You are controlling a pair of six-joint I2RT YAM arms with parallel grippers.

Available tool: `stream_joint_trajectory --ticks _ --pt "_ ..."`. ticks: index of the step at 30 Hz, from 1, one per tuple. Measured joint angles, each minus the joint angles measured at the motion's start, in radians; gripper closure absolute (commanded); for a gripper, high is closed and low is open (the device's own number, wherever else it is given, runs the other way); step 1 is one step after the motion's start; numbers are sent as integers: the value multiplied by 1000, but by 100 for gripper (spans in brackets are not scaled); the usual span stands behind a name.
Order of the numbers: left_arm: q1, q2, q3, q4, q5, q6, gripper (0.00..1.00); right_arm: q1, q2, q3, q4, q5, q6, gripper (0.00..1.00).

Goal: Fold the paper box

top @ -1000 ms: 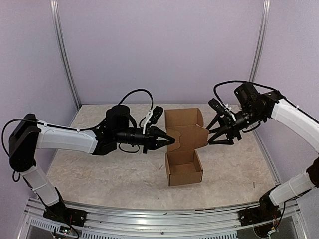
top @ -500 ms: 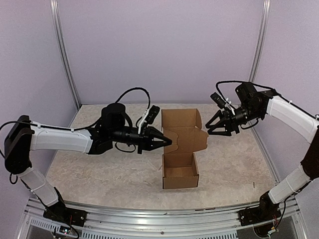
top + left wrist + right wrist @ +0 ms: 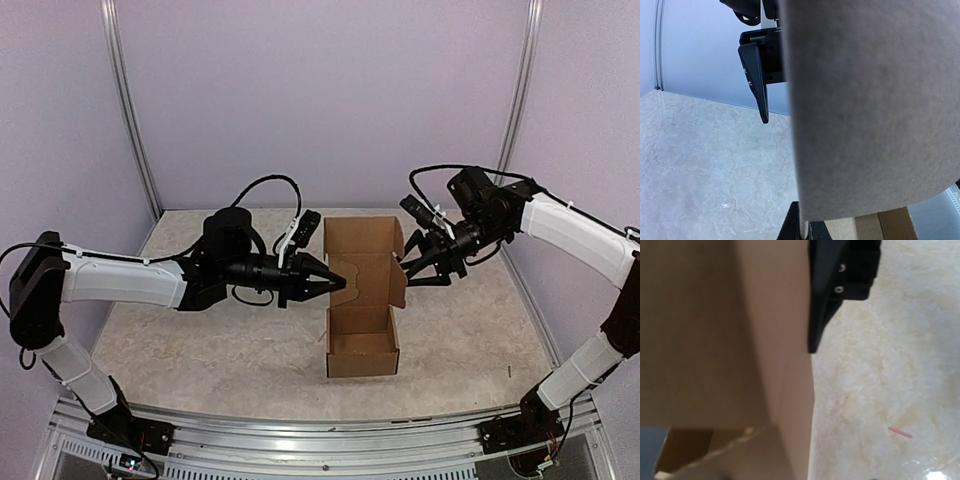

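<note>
The paper box [image 3: 362, 345] stands mid-table as a brown open tray with its lid panel [image 3: 365, 238] upright behind it. My left gripper [image 3: 341, 284] is shut on the lid's left flap; in the left wrist view that flap [image 3: 865, 100] fills the right side and its edge sits pinched between my fingertips [image 3: 807, 231]. My right gripper [image 3: 405, 270] is open, with its fingers against the lid's right flap, which is turned inward. In the right wrist view the cardboard [image 3: 740, 340] fills the left half and hides my own fingertips.
The marbled tabletop [image 3: 200, 340] is ringed by lilac walls with metal posts [image 3: 135, 150] at the back corners. A small pink scrap [image 3: 900, 432] lies on the table to the box's right. A black finger [image 3: 825, 300] shows past the cardboard's edge.
My right gripper moved left to the lid and the right flap, which stuck out sideways, is now folded inward. The left gripper kept its hold; the box shifted slightly left early on.
</note>
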Motion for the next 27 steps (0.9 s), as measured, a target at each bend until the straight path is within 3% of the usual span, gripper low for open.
stream_joint_trajectory --ticks 10,14,23,27 --pt "-10 25 3 41 37 -13 100 42 15 0 31 -8 41 50" --pt "-11 50 19 66 46 -30 100 43 25 -3 61 -30 80 59" --pt "-11 96 35 121 37 -76 97 45 25 -52 196 -74 225 96" --pt "-16 101 36 134 34 -92 94 42 18 -76 250 -72 276 100"
